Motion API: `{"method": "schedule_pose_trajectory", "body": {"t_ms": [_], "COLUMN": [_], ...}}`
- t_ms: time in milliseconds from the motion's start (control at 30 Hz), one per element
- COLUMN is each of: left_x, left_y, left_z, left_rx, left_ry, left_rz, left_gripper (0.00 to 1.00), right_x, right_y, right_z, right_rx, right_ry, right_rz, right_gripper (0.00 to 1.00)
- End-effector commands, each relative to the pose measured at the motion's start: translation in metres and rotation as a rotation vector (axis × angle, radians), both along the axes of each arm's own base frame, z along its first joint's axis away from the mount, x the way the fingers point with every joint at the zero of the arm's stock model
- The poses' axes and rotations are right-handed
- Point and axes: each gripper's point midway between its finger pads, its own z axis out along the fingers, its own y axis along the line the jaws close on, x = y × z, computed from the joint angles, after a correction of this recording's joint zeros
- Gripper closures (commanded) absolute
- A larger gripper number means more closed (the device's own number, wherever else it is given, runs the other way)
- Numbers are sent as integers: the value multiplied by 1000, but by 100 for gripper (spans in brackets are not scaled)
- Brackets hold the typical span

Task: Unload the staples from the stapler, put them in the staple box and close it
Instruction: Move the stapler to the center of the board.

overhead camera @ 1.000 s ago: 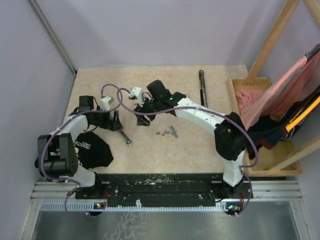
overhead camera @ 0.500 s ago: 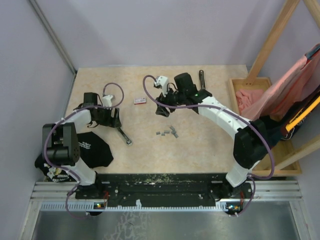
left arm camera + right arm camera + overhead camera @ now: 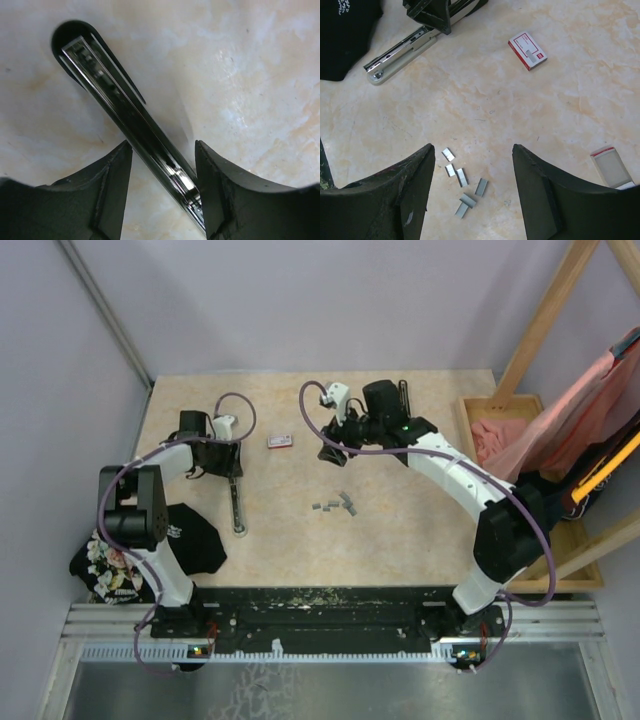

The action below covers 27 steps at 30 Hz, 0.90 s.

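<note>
The staples [image 3: 462, 177] are lying loose on the pale marbled table [image 3: 400, 540], a handful of short grey strips clustered together, well apart from the stapler [image 3: 237, 508]. In the right wrist view they are showing between the fingers of the right gripper [image 3: 473, 147], which is hovering above the table with its fingers spread wide and nothing between them. The stapler is showing as a long shiny metal rail pointing toward the near edge, and the left gripper [image 3: 163, 155] is straddling its far end. The rail is running diagonally between the two black fingers and seems to be touching both, but whether they are clamping it I cannot tell. A small red-and-white box [image 3: 527, 50] is sitting farther back, between the two grippers, its label too small to read. A white sleeve with a red edge [image 3: 611, 167] is lying near the right gripper, with no legible print. A black cloth [image 3: 190, 540] is lying beside the left arm, carrying white lettering too blurred to make out.
</note>
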Motion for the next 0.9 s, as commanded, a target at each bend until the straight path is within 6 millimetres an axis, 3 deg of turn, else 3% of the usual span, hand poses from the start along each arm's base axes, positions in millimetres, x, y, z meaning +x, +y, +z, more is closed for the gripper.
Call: {"method": "schedule_pose_trajectory", "body": {"t_ms": [0, 133, 200, 333, 400, 500, 633, 867], "left_x": [28, 37, 35, 18, 7, -10, -30, -47], "left_y": [5, 8, 5, -3, -3, -3, -1, -8], "left_z": [8, 4, 6, 16, 24, 27, 22, 9], "left_rx": [39, 61, 46, 3, 1, 7, 21, 10], "left_ry": [-60, -51, -38, -23, -27, -13, 27, 113], "left_rz": [-1, 5, 1, -6, 0, 3, 6, 16], "left_gripper": [43, 48, 43, 23, 20, 21, 30, 34], "right_x": [0, 1, 1, 2, 1, 2, 2, 0], "right_y": [-2, -6, -8, -12, -13, -13, -13, -13], "right_z": [36, 40, 41, 41, 42, 43, 43, 44], "right_rx": [66, 71, 72, 75, 77, 79, 79, 81], "right_ry": [-90, -99, -103, -106, -105, -109, -109, -110], "right_rz": [10, 2, -2, -8, -8, -7, -7, -7], "right_gripper": [36, 36, 36, 36, 36, 36, 36, 36]}}
